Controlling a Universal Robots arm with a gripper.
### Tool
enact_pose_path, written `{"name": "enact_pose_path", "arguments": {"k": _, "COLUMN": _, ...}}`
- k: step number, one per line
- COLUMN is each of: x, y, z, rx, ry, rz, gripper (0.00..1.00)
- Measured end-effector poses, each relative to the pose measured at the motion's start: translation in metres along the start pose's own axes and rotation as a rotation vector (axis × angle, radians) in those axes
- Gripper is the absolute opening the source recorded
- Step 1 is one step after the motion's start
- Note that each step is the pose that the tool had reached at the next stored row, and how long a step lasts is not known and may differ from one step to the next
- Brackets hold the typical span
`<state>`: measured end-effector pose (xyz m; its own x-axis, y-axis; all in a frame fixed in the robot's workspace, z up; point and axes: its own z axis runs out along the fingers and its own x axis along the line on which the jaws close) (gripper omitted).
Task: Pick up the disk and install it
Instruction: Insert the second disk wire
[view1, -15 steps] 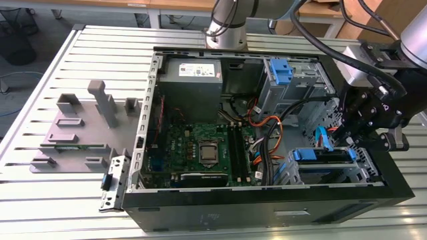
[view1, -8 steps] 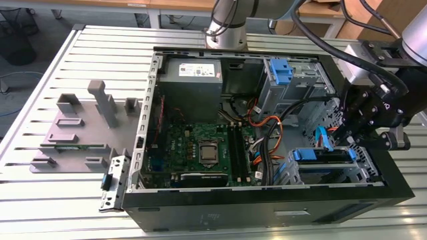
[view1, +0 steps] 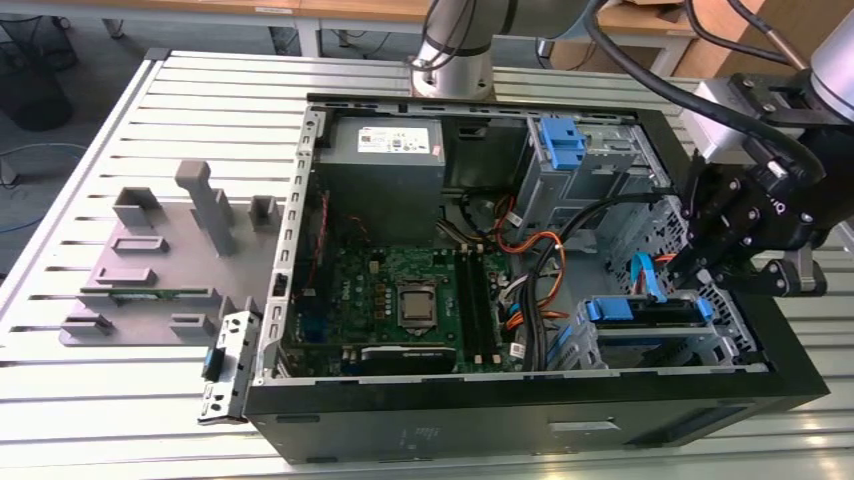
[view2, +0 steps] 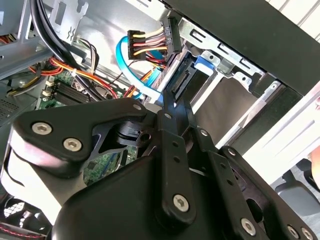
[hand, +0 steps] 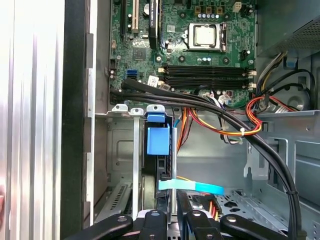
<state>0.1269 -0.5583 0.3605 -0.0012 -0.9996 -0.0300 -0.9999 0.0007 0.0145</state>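
The disk (view1: 642, 310) sits edge-up in the lower drive cage (view1: 727, 335) of the open computer case, at the exterior view's right, its blue rail showing on top. In the first wrist view the disk's blue rail (hand: 158, 140) runs down into the cage, and my gripper (hand: 173, 206) is part open just above the disk's near end. My gripper (view1: 710, 282) hangs just over that cage. In the second wrist view one black finger (view2: 174, 102) reaches to the disk's connector edge beside a blue rail tab (view2: 205, 61).
A blue flat cable (hand: 192, 186) and a power plug (view2: 149, 44) with coloured wires hang right by the fingers. Black cable bundles (hand: 235, 127) cross above the cage. The motherboard (view1: 400, 300), power-supply box (view1: 387, 150) and upper bay (view1: 561, 140) fill the case. A grey fixture (view1: 160, 250) lies outside.
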Motion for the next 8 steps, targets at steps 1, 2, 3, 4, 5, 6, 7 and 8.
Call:
{"name": "enact_pose_path", "arguments": {"k": 1, "x": 0.0, "y": 0.0, "z": -0.0012, "rx": 0.0, "ry": -0.0001, "rz": 0.0, "gripper": 0.24}}
{"name": "enact_pose_path", "arguments": {"k": 2, "x": -0.0001, "y": 0.0, "z": -0.0024, "rx": 0.0, "ry": -0.0001, "rz": 0.0, "gripper": 0.24}}
{"name": "enact_pose_path", "arguments": {"k": 3, "x": -0.0001, "y": 0.0001, "z": -0.0038, "rx": 0.0, "ry": -0.0001, "rz": 0.0, "gripper": 0.24}}
{"name": "enact_pose_path", "arguments": {"k": 4, "x": -0.0001, "y": 0.0001, "z": -0.0052, "rx": 0.0, "ry": -0.0001, "rz": 0.0, "gripper": 0.24}}
{"name": "enact_pose_path", "arguments": {"k": 5, "x": -0.0002, "y": 0.0001, "z": -0.0067, "rx": 0.0, "ry": -0.0001, "rz": 0.0, "gripper": 0.24}}
{"name": "enact_pose_path", "arguments": {"k": 6, "x": -0.0002, "y": 0.0001, "z": -0.0081, "rx": 0.0, "ry": -0.0001, "rz": 0.0, "gripper": 0.24}}
{"name": "enact_pose_path", "arguments": {"k": 7, "x": -0.0003, "y": 0.0002, "z": -0.0094, "rx": 0.0, "ry": 0.0, "rz": 0.0, "gripper": 0.24}}
{"name": "enact_pose_path", "arguments": {"k": 8, "x": -0.0003, "y": 0.0002, "z": -0.0108, "rx": 0.0, "ry": -0.0001, "rz": 0.0, "gripper": 0.24}}
